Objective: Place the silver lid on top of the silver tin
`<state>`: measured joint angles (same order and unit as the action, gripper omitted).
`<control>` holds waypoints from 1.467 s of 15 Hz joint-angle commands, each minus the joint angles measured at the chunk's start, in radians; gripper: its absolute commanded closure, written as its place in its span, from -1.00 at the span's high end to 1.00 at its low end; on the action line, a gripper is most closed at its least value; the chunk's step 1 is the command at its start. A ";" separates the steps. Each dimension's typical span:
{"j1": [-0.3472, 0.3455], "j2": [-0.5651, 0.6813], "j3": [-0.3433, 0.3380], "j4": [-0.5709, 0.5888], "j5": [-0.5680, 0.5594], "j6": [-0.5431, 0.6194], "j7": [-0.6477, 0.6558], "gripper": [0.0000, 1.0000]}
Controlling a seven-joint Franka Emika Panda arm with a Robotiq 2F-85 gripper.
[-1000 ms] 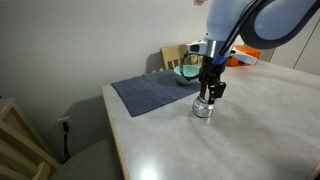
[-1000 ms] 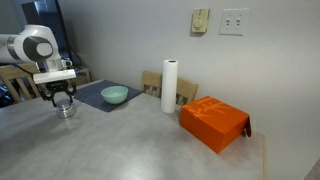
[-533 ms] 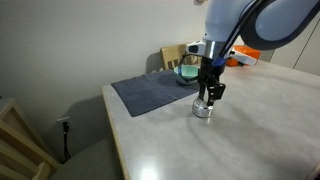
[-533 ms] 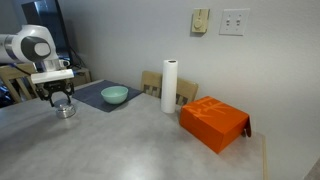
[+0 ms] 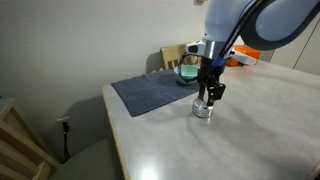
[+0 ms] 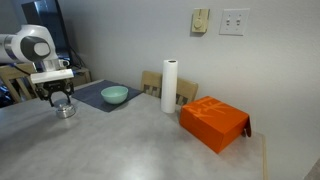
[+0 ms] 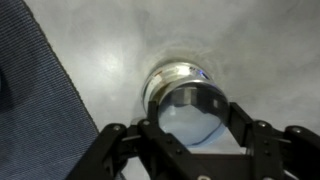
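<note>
**Table** (image 5: 260, 130): pale, mottled top that carries everything listed here.

**Cloth mat** (image 5: 150, 92): dark blue-grey, lying flat near the far edge, just beside the work spot.

**Orange box** (image 6: 213, 122): closed and well apart from the work, so I cannot see inside it.

**Paper towel roll** (image 6: 169, 87): upright, between the box and the bowl.

**Teal bowl** (image 6: 114, 95): on the mat; I see nothing in it from here.

**End effector** (image 7: 192, 124): pointing straight down, fingers clamped across the silver lid from opposite sides.

**Silver tin** (image 7: 168, 74): upright on the bare table just off the mat's edge, directly beneath the end effector. The lid hides most of its inside.

**Silver lid** (image 7: 190, 110): held flat and level over the tin. In the wrist view its centre sits a touch off the tin's, toward the fingers. Both are round, so no axis needs matching. I cannot tell whether the lid touches the rim. I judge the next move needs a small centring nudge, then a straight lowering and release.
</note>
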<state>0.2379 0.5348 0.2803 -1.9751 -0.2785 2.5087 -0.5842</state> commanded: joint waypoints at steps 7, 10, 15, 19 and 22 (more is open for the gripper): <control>-0.033 0.026 0.012 0.028 0.019 -0.022 -0.037 -0.12; -0.033 0.035 0.015 0.037 0.022 -0.027 -0.042 -0.12; -0.026 0.040 0.016 0.044 0.017 -0.028 -0.041 -0.12; -0.029 0.047 0.022 0.051 0.021 -0.027 -0.048 -0.12; -0.030 0.057 0.022 0.058 0.022 -0.032 -0.052 -0.12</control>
<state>0.2238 0.5665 0.2859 -1.9458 -0.2748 2.5041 -0.5960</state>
